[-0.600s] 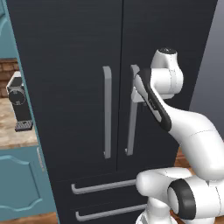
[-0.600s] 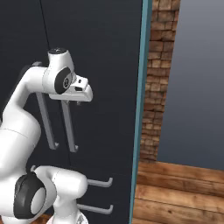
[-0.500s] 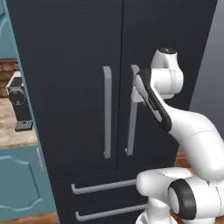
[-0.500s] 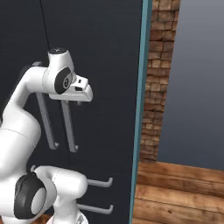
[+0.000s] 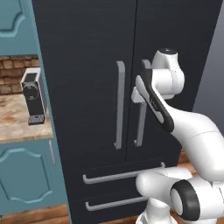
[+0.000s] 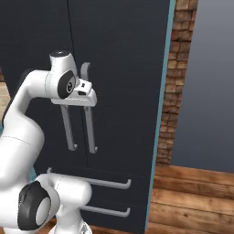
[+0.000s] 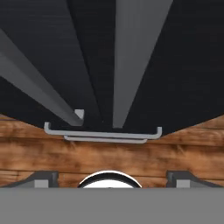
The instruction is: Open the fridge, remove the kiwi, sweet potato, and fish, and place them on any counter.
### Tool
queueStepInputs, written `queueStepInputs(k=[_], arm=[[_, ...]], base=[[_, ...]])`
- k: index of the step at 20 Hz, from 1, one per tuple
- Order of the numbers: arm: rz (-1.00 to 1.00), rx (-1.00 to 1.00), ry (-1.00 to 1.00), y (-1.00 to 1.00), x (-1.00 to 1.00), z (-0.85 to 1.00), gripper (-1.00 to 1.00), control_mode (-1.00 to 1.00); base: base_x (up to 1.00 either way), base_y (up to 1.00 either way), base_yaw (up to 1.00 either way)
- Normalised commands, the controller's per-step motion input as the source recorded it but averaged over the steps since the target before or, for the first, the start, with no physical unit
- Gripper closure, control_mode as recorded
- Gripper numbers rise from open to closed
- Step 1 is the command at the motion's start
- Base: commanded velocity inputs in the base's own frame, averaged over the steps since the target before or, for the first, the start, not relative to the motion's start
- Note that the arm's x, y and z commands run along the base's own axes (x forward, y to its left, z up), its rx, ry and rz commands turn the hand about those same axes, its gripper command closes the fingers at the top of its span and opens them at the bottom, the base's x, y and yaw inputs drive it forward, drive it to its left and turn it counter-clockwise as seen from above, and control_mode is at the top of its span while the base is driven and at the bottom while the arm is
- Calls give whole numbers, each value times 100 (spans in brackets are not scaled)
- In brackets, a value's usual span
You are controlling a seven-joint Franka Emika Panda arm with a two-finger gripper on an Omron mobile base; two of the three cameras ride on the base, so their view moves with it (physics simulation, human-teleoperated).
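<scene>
Right base view: the white arm's gripper [image 6: 80,106] hangs against the front of the fridge [image 6: 123,55], pointing downward at the top of the two long bar handles.
Jaws: spread wide, holding nothing; in the hand view the two dark tips sit far apart at the bottom corners.
Task's thing: the fridge stands shut, both doors flush; the kiwi, sweet potato and fish are presumably behind the doors, out of sight.
Landmark: the right door handle [image 5: 141,114] runs just right of the fridge's centre seam, the left door handle [image 5: 119,105] just left of it; the gripper [image 5: 139,95] is at the upper part of the right one.
Step in hand: judged as lining up to grasp a door handle.
How to do it well: centre one bar between the tips, close across its width, then pull out along the door's swing, not straight back.
Materials: the doors are smooth matte black; the handles are slim grey bars with bent ends, likely slippery.
Lower drawers: two, each with a horizontal grey pull [image 7: 103,132].
Beside the fridge: a beige marbled surface [image 5: 17,120] to its left carries a coffee machine [image 5: 33,97]; a brick wall [image 6: 176,82] lies to its right.
</scene>
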Motion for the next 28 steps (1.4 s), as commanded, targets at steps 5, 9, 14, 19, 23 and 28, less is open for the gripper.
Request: queueStepInputs(k=[5,9,14,19,23,28], arm=[[0,0,0,0,0,0,-100,100],[0,0,0,0,0,0,-100,100],[0,0,-6,-2,7,0,-100,-100],[0,0,-44,-17,61,-22,-100,-100],[0,0,-19,0,91,-26,-100,-100],[0,0,-3,-2,85,-3,-100,-100]], base=[[-10,28,-4],[-52,15,-7],[-21,2,-2],[0,0,0],[0,0,0],[0,0,0]])
